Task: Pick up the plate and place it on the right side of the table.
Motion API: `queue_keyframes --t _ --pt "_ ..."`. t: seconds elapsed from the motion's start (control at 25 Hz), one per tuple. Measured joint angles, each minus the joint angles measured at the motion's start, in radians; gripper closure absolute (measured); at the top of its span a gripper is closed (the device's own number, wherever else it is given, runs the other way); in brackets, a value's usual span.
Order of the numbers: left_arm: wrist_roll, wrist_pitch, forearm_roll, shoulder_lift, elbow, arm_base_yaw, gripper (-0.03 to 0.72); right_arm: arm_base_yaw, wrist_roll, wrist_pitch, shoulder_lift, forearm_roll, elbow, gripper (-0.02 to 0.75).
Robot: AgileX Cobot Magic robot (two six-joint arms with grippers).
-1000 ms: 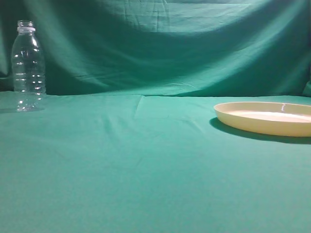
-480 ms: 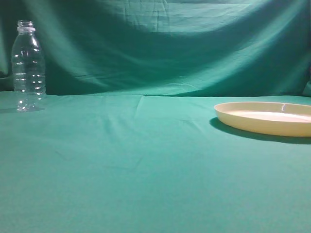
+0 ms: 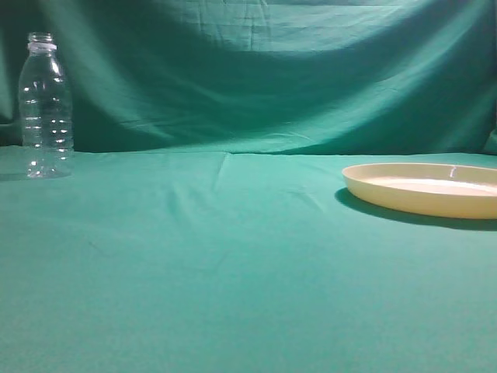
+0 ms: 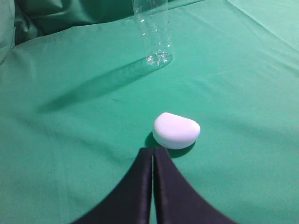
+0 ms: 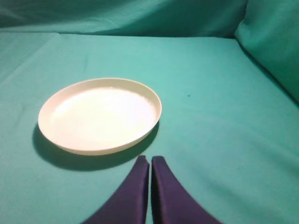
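Note:
The pale cream-yellow plate (image 3: 423, 188) lies flat on the teal-green table (image 3: 233, 264) at the right side of the exterior view. In the right wrist view the plate (image 5: 99, 114) lies just ahead and left of my right gripper (image 5: 150, 159), which is shut and empty, apart from the rim. My left gripper (image 4: 153, 150) is shut and empty, above the cloth just short of a small white rounded object (image 4: 176, 130). Neither gripper shows in the exterior view.
A clear plastic bottle (image 3: 45, 106) stands upright at the far left, also in the left wrist view (image 4: 153, 30). A green backdrop curtain (image 3: 256, 70) hangs behind the table. A fold of cloth rises at the right (image 5: 273, 42).

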Motion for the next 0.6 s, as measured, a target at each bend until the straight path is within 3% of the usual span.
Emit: queue_keyframes --t 0.6 --pt "0.0 0.0 0.0 0.0 0.0 0.0 0.688 0.0 0.043 -0.007 0.0 0.0 0.009 0.738"
